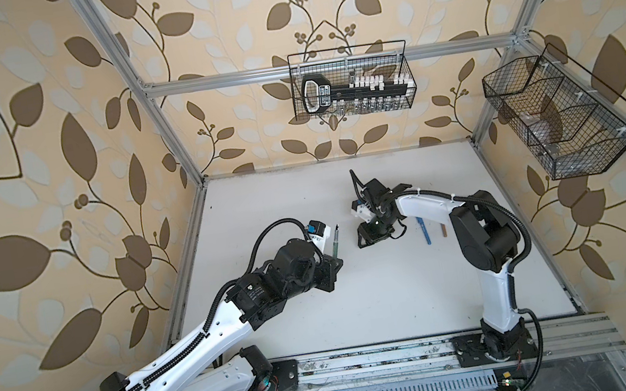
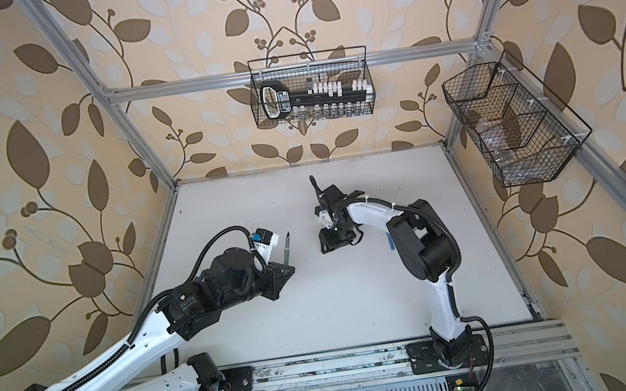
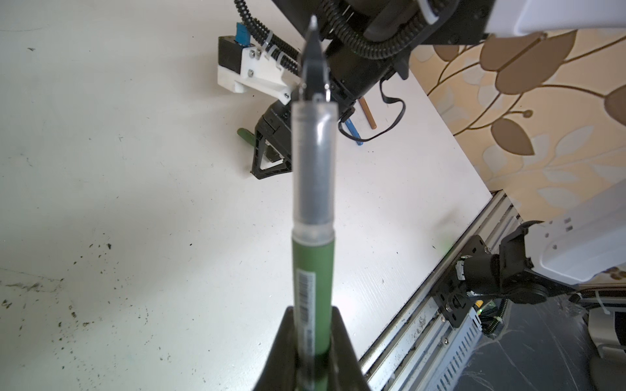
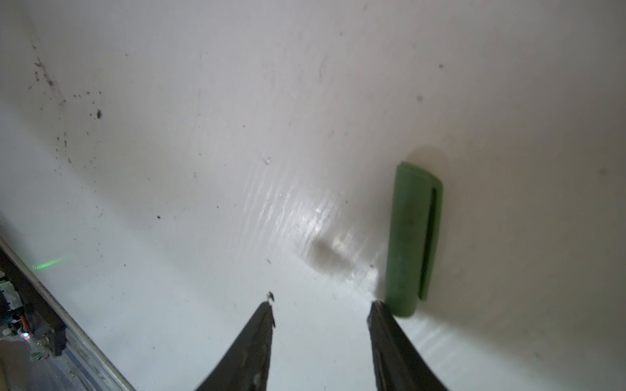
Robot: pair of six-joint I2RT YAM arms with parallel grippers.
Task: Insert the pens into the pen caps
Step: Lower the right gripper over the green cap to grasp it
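Left of centre in a top view, the left gripper (image 1: 334,259) clenched the green pen (image 1: 336,239), while the right gripper (image 4: 321,311) gaped beside the green cap (image 4: 411,237).

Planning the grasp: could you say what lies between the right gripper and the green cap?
Nothing; right wrist view shows the green cap beside its fingertip.

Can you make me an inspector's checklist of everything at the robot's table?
surface: white table, speckled with dark marks.
job's things: green pen, tip bare, in left gripper; green cap loose on table; blue pen and orange-brown pen lying by the right arm.
clutter: nothing seen.
grippers: left gripper shut on green pen; right gripper open, one fingertip beside green cap, nothing between.
cables: black corrugated hoses along both arms.
surroundings: back wire basket; side wire basket; leaf wallpaper; aluminium frame.
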